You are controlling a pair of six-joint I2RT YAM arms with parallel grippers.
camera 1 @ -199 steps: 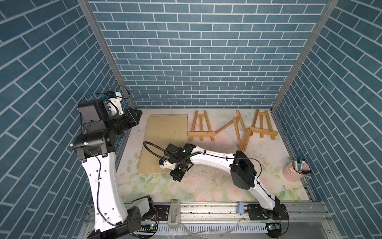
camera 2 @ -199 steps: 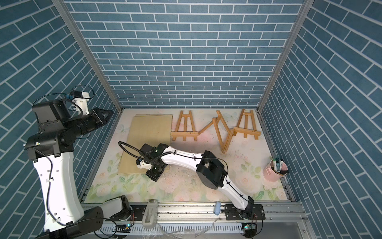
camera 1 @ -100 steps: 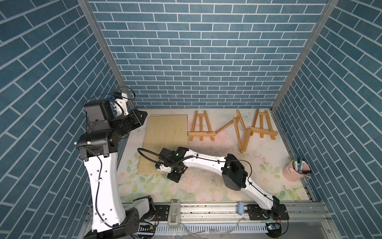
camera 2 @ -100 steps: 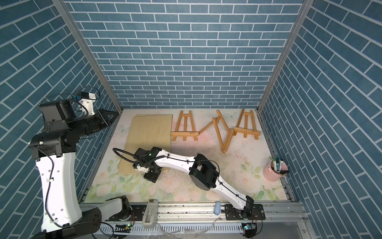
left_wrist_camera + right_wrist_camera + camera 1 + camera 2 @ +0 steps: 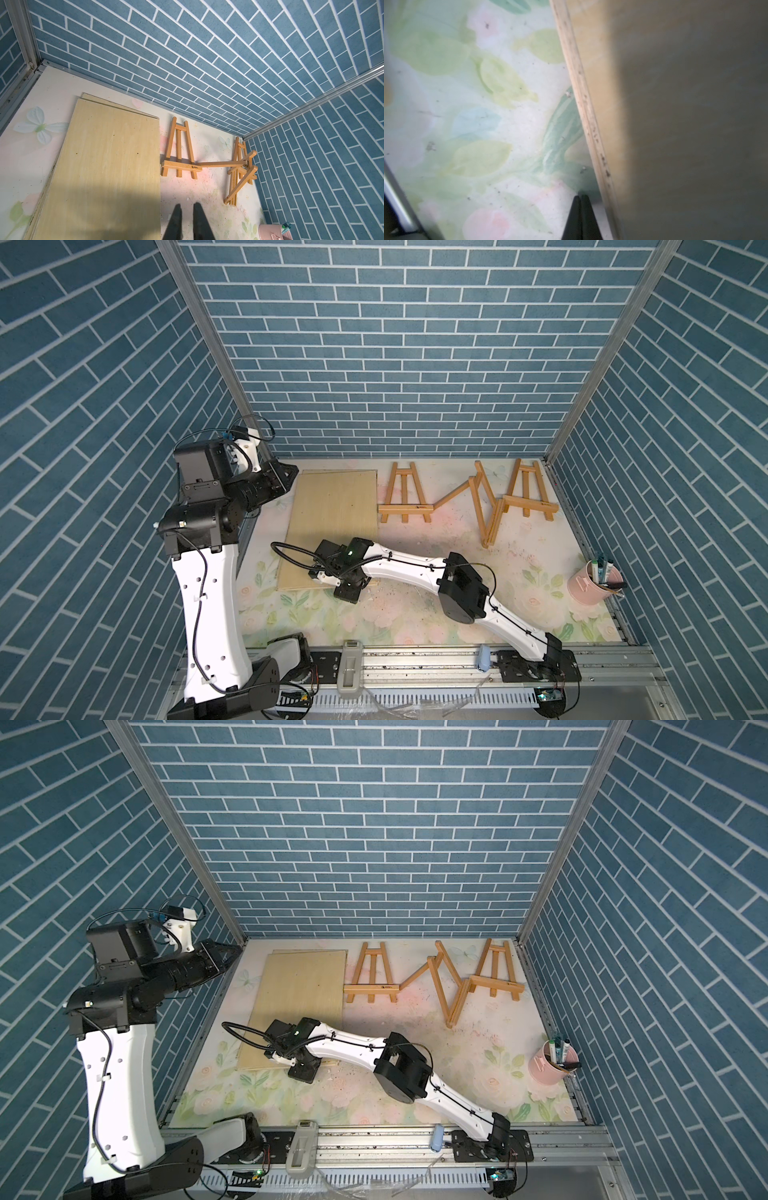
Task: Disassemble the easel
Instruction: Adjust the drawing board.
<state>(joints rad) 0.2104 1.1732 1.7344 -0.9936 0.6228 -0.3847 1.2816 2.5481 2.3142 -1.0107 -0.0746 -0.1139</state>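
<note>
Three wooden easels are on the one floral mat [image 5: 415, 626], all ahead of the left gripper [image 5: 187, 204] and well apart from the right gripper [image 5: 579, 197]. Counted outward from the left gripper, they are the nearest easel [image 5: 405, 509], the middle easel [image 5: 487, 531] and the farthest easel [image 5: 530, 507]. Two plywood boards lie stacked. The upper board [image 5: 336, 522] is just beside the right gripper's tips, and the lower board [image 5: 87, 96] shows only as a thin edge beneath it. One pink cup [image 5: 590, 591] stands far from both grippers. It holds several markers [image 5: 603, 570], too small to count exactly. There are two arms, each with one gripper.
</note>
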